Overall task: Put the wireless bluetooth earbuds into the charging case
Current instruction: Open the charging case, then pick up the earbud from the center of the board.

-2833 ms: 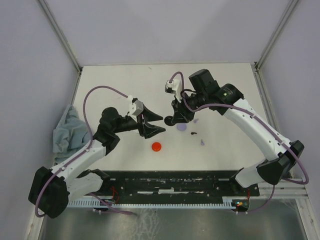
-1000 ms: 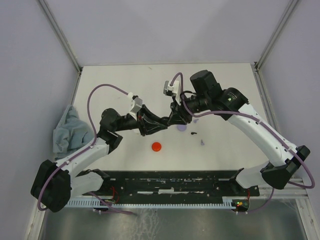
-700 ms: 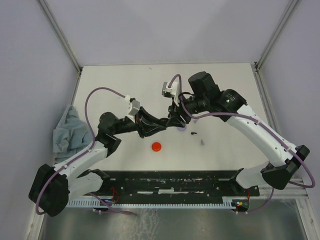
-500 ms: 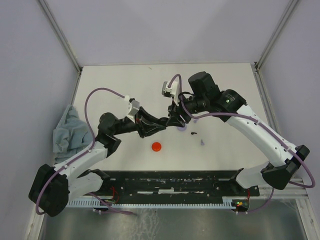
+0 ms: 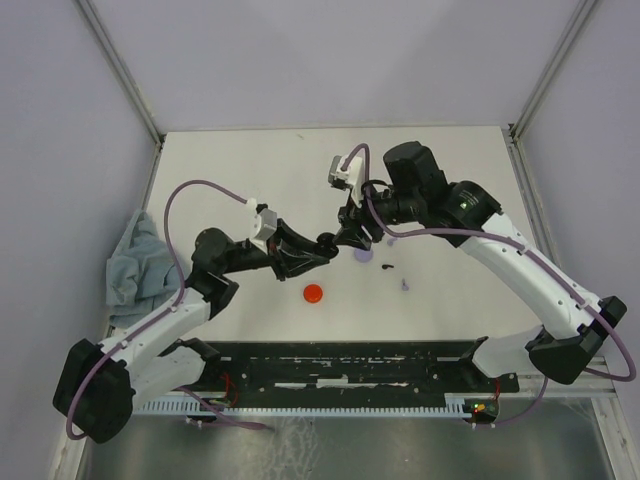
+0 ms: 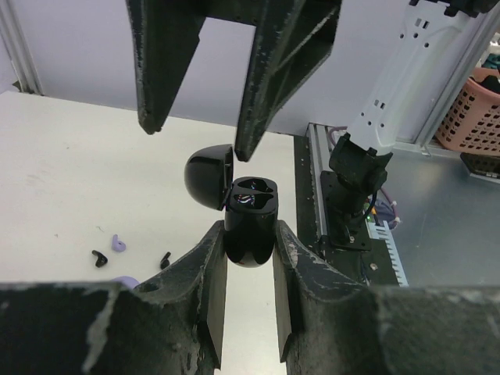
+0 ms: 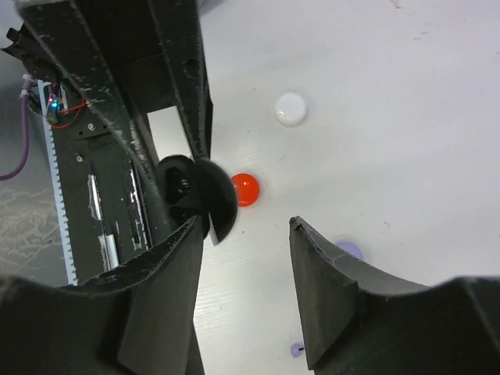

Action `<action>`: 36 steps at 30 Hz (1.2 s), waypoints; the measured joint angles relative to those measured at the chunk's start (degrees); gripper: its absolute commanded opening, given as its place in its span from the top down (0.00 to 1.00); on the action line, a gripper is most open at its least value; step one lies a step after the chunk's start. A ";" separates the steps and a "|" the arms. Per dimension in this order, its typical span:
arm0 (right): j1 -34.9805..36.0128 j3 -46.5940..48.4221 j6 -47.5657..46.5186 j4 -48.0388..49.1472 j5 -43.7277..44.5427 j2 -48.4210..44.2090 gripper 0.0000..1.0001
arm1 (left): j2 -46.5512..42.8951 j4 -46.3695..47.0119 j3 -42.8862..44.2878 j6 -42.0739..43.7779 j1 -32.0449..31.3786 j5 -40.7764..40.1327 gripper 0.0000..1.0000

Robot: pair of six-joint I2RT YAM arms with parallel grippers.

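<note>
White table fills the wkspace. Grey cloth lies crumpled at its left edge, well apart from both sets of jaws.

Left gripper & right gripper meet tip to tip above mid-table. L jaws are clamped on the lower body of the black charging case, one finger on each side, case held off the table. Its lid is flipped open & tilted away from the body. The wells inside look dark & glossy; can't tell if a bud sits in them.

R jaws stand apart, gripping nothing. From the left wrist cam they hang just over the case, one fingertip at the lid's hinge edge. Touching or just clear, can't tell.

Round cases, all on the table:
- red case: seen thru the gap btwn R jaws, just past the lid; nearer the arm bases than L jaws.
- white case: further out beyond the R jaws' gap.
- lavender case: partly hidden behind one R finger.

Loose buds on the table, below & to the side of L jaws: lavender earbud, w/ black earbuds near it, all apart from each other.
</note>
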 measured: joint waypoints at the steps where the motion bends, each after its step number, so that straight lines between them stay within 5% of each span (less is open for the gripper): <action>1: 0.00 0.00 0.07 0.26 0.81 -0.11 0.42 | -0.24 -0.20 -0.09 0.52 0.00 0.35 0.97; 11: -0.07 0.17 2.95 0.00 3.96 -0.09 0.40 | -2.19 -0.94 -2.32 5.25 -0.11 0.04 0.97; 20: -0.59 -0.35 7.34 -4.94 15.50 0.20 0.39 | -6.43 -4.63 -4.98 11.19 -0.11 -8.46 0.97; 36: -8.55 -15.15 9.86 -6.14 25.59 12.90 0.41 | -13.55 -7.41 -8.79 11.32 3.93 -18.14 0.97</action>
